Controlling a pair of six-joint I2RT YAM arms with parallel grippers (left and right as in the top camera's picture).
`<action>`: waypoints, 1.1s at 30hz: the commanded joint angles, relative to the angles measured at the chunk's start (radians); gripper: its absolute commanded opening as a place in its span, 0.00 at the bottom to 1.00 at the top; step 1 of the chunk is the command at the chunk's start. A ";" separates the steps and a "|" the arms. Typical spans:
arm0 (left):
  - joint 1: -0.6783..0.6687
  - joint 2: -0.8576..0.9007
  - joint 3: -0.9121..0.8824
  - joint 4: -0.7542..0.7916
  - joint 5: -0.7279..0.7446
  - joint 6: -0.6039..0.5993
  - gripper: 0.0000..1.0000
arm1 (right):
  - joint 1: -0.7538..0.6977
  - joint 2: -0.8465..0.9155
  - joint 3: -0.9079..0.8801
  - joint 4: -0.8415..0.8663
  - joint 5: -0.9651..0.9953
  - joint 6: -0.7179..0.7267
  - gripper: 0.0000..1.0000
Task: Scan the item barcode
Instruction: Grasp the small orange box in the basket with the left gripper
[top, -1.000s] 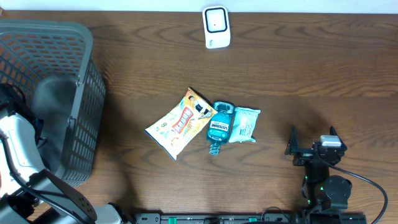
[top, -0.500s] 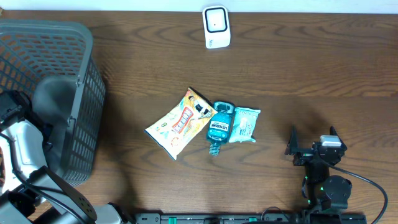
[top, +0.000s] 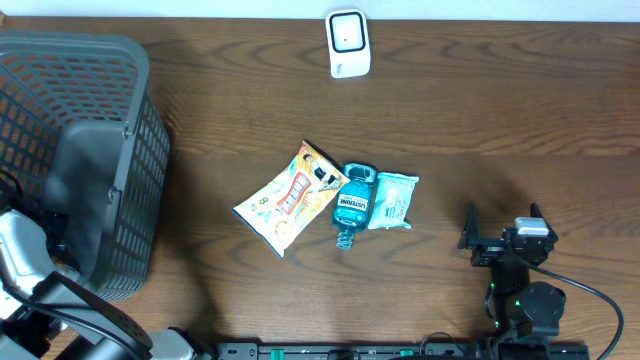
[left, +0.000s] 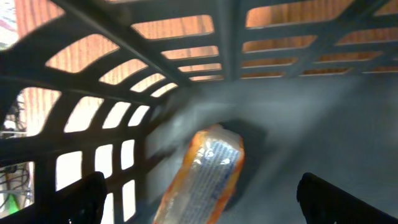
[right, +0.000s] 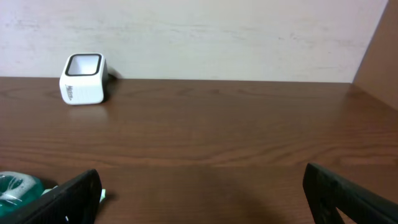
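Three items lie in a row near the middle of the bench (top: 500, 120): a yellow snack bag (top: 288, 197), a teal mouthwash bottle (top: 352, 205) at its 3 o'clock side, touching it, and a pale green packet (top: 393, 200) against the bottle's 3 o'clock side. The bottle lies flat with its label up. The white scanner (top: 348, 43) stands at 12 o'clock from the row, well apart, by the far edge of the bench. A fourth item, an orange packet (left: 208, 171), lies on the floor of the grey basket (top: 70, 60), which sits at 9 o'clock from the row at the bench's left end.

The left end effector (left: 199, 190) hangs inside the basket above that packet, its fingers spread apart and gripping nothing. The right end effector (top: 502, 228) sits at about 4 o'clock from the row, near the front edge. Its fingers are also wide apart and empty, and it faces the far edge, with the scanner off to its left.
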 joint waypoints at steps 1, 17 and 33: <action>0.000 0.015 -0.008 0.003 0.036 0.030 0.98 | 0.000 -0.002 -0.002 -0.004 0.009 -0.008 0.99; 0.001 0.195 -0.029 0.003 0.036 0.029 0.98 | 0.000 -0.002 -0.002 -0.004 0.009 -0.008 0.99; 0.000 0.191 -0.032 0.000 0.083 0.027 0.08 | 0.000 -0.002 -0.002 -0.004 0.009 -0.008 0.99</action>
